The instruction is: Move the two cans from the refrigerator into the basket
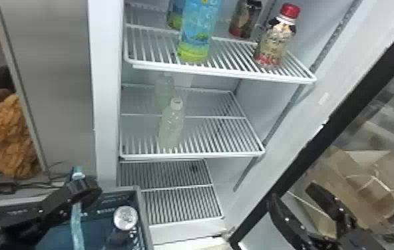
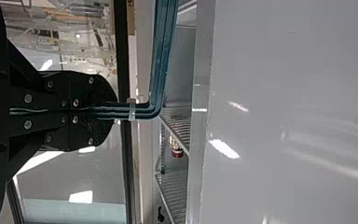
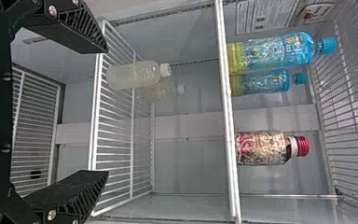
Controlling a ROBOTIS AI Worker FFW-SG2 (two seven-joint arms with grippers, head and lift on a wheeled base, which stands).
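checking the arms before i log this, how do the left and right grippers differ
The left gripper is shut on the basket's handle; the right gripper is open, with nothing between its fingers. In the head view, the left gripper is at the lower left by the basket, while the right gripper is at the lower right, in front of the door. Both are black with two fingers.
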